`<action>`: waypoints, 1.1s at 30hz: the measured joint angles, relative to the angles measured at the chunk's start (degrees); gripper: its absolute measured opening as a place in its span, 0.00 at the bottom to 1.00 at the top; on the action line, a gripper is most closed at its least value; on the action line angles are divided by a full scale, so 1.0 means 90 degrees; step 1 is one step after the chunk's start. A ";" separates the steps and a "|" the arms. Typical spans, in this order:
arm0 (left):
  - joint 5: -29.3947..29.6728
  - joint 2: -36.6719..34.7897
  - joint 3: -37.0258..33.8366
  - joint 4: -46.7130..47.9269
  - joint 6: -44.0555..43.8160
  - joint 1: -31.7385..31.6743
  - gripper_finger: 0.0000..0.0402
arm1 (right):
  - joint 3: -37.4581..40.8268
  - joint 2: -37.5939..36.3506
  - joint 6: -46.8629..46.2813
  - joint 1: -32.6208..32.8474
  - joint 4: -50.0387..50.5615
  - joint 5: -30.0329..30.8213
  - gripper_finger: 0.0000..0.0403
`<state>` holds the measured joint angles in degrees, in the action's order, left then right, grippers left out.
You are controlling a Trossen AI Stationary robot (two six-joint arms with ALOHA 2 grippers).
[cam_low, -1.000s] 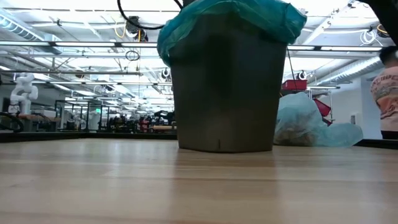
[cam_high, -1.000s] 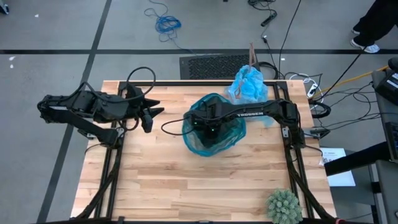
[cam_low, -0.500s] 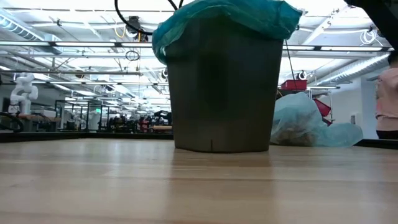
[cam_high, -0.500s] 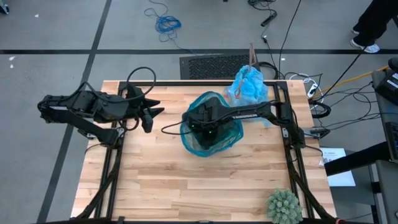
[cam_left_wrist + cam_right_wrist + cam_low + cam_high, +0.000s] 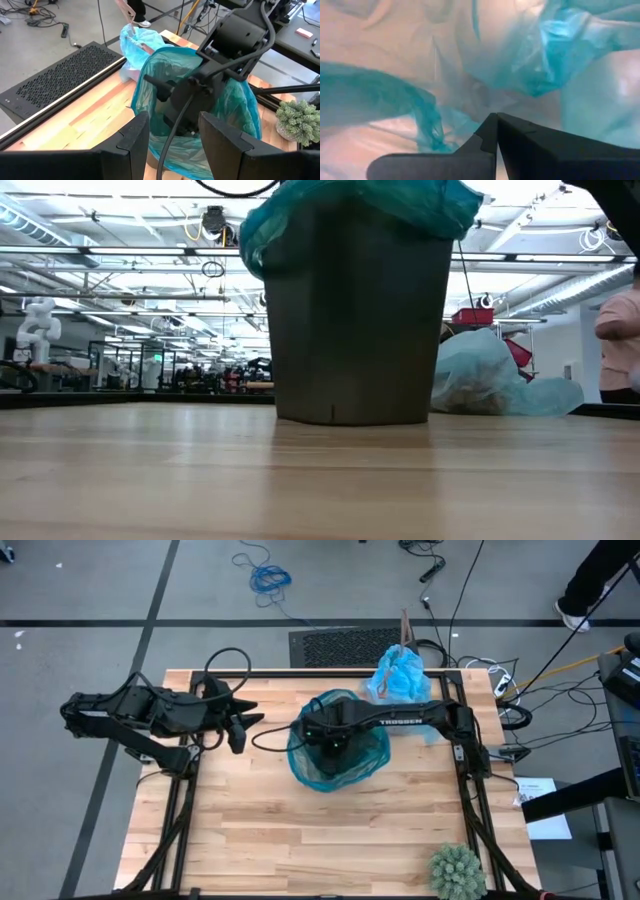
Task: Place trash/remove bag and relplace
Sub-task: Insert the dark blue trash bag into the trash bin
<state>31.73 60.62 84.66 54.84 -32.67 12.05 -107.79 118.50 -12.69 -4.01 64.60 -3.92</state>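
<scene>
A dark grey bin (image 5: 350, 320) stands upright near the table's middle, with a teal-green plastic liner (image 5: 350, 768) folded over its rim. My right gripper (image 5: 496, 117) reaches down into the bin, shut, with teal plastic all around it. The pale sky-blue bag (image 5: 400, 678) sits bunched on the table's far edge behind the bin, and brownish shapes show through its lower part (image 5: 470, 395). No loose trash shows. My left gripper (image 5: 250, 723) hovers open at the table's left, pointing at the bin. My right gripper comes from above, pointing down inside the bin. Its shut fingertips (image 5: 490, 125) meet the crinkled teal liner (image 5: 470, 95) inside. I cannot tell whether a fold is caught between them. The bin stands on its base on the table.
A spiky green ball (image 5: 455, 870) sits at the table's near right corner. A black perforated panel (image 5: 60, 75) lies beyond the far edge. Cables and a person's legs (image 5: 590, 580) show on the floor past the far right. Bare wood (image 5: 300, 840) stretches across the near half.
The bin with its teal liner has slid a little toward the table's left, staying upright, with my right gripper inside it moving the same way.
</scene>
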 joint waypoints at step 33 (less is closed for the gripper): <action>-0.0165 0.0000 0.0000 0.0018 -0.0168 -0.0001 0.41 | -0.1644 0.0002 -0.0238 0.0041 0.1429 -0.0816 0.00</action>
<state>30.24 60.62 84.66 55.00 -34.17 12.05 -122.59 118.52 -14.84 -3.64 77.47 -11.27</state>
